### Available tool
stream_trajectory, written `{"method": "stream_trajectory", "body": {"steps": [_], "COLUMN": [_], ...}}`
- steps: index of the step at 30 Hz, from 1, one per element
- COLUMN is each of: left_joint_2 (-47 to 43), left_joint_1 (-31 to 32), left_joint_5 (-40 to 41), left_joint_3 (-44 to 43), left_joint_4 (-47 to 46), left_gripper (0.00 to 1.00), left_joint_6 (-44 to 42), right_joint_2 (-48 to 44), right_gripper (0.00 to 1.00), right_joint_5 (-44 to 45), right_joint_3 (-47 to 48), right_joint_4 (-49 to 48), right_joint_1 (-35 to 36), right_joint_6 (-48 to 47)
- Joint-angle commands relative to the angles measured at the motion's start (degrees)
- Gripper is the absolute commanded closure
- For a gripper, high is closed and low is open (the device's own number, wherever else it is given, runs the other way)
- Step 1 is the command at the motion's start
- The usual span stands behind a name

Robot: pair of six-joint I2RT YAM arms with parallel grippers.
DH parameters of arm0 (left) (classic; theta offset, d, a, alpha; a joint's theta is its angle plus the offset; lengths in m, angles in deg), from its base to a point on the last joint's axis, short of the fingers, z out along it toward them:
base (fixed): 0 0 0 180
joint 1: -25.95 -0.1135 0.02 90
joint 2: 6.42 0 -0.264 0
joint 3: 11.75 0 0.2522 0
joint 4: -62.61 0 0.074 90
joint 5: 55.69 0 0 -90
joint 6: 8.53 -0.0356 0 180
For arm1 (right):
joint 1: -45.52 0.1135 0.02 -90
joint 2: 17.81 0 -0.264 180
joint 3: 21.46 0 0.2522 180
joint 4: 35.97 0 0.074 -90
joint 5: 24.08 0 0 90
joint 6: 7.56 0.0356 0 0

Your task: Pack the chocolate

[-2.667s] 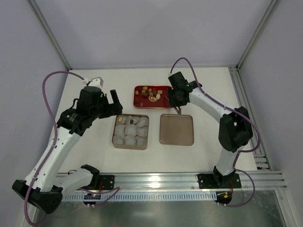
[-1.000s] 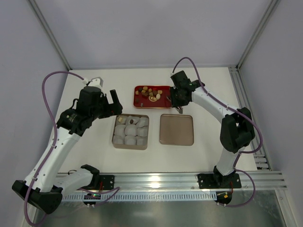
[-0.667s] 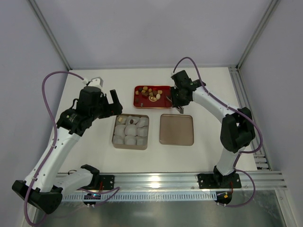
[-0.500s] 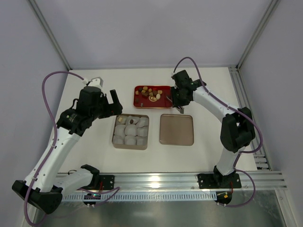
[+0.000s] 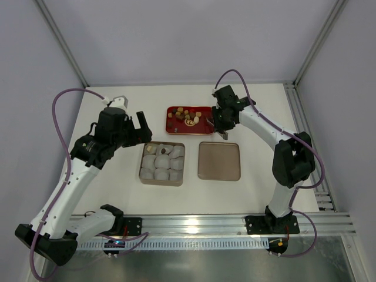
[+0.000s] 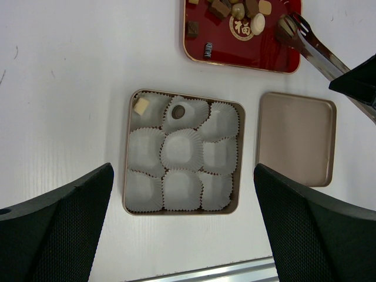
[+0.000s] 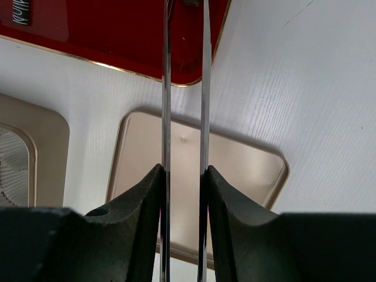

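Two chocolates [image 6: 178, 111] in the tin [image 6: 126, 200], left gripper [image 6: 183, 167] wide open, right gripper [image 7: 183, 168] squeezing tongs [image 6: 314, 47]

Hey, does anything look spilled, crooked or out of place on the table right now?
Nothing stands out. Loose chocolate lies inside the red tray, two pieces sit in paper cups in the tin, and the lid lies flat beside it. The right gripper holds tongs over the tray.

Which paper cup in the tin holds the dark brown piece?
The middle cup of the row nearest the red tray. One corner cup holds a cream piece; the rest look empty.
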Motion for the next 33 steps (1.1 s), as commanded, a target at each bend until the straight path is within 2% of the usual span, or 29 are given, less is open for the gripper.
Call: {"method": "stream_trajectory", "body": {"steps": [1,33], "left_joint_2": [-0.88,-1.15], "left_joint_1": [-0.17,-0.17], "left_joint_5": [-0.16,-0.08], "left_joint_3": [-0.84,-0.67], "left_joint_4": [-0.88,-0.96], "left_gripper": [0.0,0.0], "left_joint_6": [-0.37,-0.29], "right_joint_2": [-0.1,-3.88], "right_gripper": [0.67,0.68], "right_joint_5": [-0.51,-0.6], "right_joint_3": [2.58,4.43], "right_joint_4": [0.37,1.42], "right_joint_1": [-0.29,-0.38], "right_joint_6": [-0.87,-0.25]}}
